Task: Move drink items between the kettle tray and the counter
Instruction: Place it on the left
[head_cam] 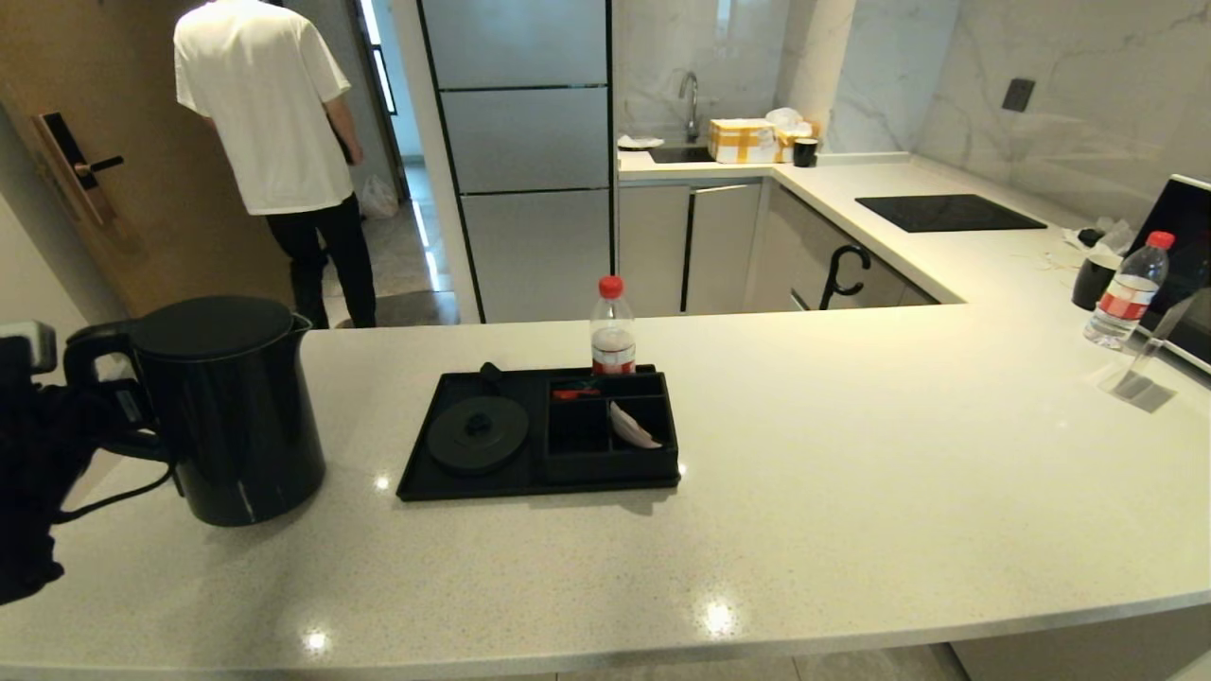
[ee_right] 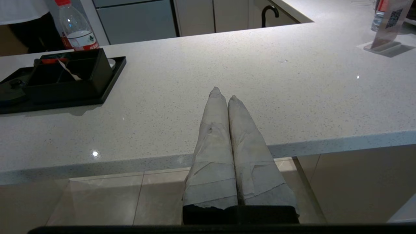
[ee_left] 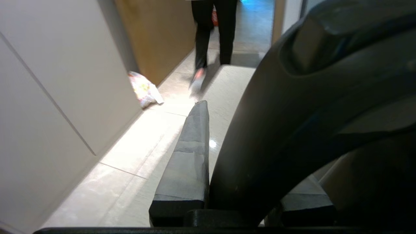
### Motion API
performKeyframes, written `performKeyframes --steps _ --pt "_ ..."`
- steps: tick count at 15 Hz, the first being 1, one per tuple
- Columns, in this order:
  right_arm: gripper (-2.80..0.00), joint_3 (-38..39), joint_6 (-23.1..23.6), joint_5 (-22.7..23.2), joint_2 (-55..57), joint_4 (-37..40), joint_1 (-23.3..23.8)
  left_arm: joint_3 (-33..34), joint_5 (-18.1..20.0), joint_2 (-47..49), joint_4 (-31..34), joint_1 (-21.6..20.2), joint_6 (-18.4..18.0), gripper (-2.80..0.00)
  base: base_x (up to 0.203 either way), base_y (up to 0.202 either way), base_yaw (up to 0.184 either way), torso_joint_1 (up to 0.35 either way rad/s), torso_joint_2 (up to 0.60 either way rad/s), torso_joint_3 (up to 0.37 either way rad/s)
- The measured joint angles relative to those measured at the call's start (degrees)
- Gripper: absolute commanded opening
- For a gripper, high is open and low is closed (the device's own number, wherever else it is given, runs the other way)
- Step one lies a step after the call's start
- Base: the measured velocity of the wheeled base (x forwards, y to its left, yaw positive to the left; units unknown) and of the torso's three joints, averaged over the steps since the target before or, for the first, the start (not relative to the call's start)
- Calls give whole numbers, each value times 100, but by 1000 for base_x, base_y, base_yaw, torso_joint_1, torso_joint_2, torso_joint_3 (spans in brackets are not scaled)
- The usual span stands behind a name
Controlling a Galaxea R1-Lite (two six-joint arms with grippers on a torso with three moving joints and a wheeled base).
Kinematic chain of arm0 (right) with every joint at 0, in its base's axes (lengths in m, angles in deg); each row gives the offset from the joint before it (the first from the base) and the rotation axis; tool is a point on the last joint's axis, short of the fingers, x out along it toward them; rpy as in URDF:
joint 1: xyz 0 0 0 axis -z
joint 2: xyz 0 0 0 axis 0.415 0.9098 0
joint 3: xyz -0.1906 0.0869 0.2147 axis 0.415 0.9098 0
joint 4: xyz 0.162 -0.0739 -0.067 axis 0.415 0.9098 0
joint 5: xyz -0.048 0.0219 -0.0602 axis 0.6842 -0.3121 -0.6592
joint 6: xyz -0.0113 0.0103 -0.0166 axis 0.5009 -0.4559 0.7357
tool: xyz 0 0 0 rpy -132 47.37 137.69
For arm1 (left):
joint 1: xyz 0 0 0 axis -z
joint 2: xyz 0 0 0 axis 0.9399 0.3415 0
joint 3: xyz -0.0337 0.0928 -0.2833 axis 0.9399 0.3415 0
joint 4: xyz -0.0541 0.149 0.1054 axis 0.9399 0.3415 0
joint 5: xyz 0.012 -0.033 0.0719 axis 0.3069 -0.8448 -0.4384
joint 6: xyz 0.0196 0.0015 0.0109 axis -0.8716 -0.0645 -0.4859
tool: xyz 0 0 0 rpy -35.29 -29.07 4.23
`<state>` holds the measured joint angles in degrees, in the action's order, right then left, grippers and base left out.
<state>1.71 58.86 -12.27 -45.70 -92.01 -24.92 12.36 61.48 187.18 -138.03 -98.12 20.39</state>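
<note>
Kettle [head_cam: 232, 407] stood on table [head_cam: 851, 492], left of tray [head_cam: 421, 473]; handle clamped in left pincer [ee_left: 240, 208]. Right pincer [ee_right: 227, 97] pressed shut, empty, off the table's edge. Best kept upright, lowered squarely onto base disc [head_cam: 476, 433].

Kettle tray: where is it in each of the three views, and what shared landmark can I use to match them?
Head view: kettle tray at centre on the counter, its base disc bare.
Left wrist view: not in it.
Right wrist view: its black compartments show at far left, by the frame edge.
Shared landmark: the red-capped bottle right behind the tray.
</note>
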Motion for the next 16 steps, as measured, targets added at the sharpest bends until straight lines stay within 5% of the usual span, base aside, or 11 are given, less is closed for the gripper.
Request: performKeyframes --steps 16 --pt "-280 0 0 -2 0 -2 0 462 -105 738 -535 9 -249 -280 0 0 0 0 0 0"
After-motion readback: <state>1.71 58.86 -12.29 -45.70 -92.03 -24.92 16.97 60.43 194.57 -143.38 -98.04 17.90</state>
